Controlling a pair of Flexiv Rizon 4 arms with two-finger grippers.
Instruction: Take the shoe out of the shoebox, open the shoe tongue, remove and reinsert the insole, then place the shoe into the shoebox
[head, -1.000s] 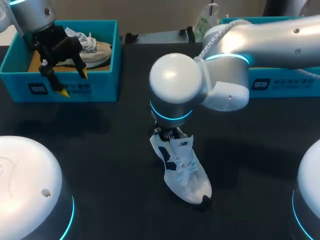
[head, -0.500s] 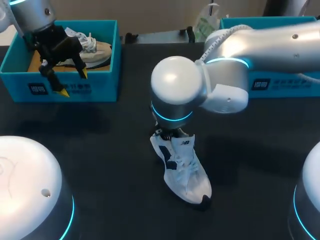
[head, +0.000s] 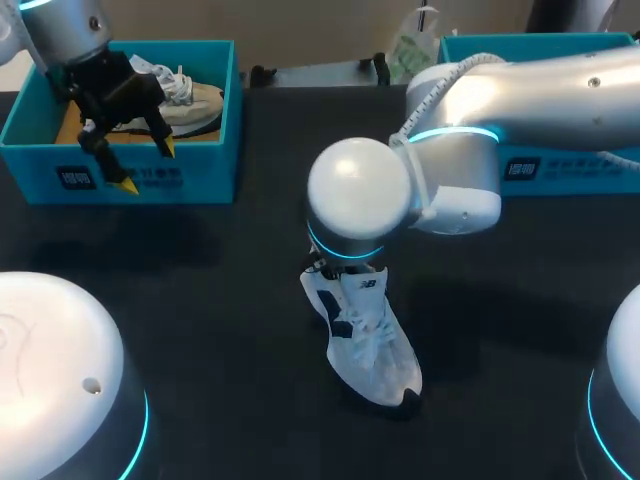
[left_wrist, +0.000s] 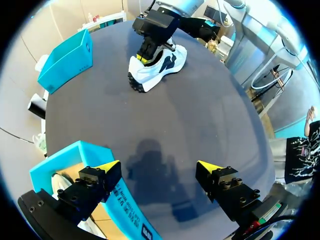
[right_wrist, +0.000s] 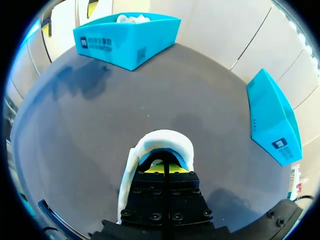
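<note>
The shoe (head: 365, 335) stands on the table (head: 200, 300), already out of its box. The right gripper (right_wrist: 165, 171) is in its opening with fingers together, and the left gripper (left_wrist: 159, 166) hangs open by the left shoebox (head: 150, 178). The insole work and the return seem still to do.

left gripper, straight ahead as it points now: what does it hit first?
The left gripper would likely meet bare table just before the shoebox; one finger may clip its wall. Depth unclear.
</note>
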